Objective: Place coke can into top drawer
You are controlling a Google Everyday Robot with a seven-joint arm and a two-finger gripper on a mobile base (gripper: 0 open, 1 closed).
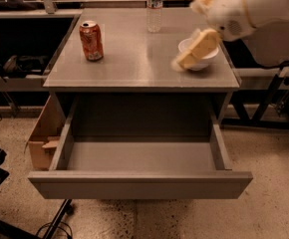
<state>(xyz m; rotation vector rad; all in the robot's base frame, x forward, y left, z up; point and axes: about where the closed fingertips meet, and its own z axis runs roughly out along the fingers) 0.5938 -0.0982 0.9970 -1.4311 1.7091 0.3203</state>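
While the coke can (91, 40) is stood upright at the left of the smooth grey cabinet top (134, 63), the cream gripper (194, 52) is seen over the round white bowl (207, 61); it is open. The shallow rectangular top drawer (139, 184) is pulled open.

1. A flat, grey, rectangular cabinet top (134, 63) is seen as the carrying surface.
2. A small red-orange aluminium coke can (91, 40) with a silver top is stood upright on its left side, towards the front.
3. A clear plastic bottle (154, 9) is stood upright at the back edge, near the middle, well apart from the can.
4. A round white bowl (209, 59) is set near the right edge and is partly hidden.
5. The cream-coloured gripper (187, 58) is held over the right side, across the bowl's left part; contact cannot be judged.
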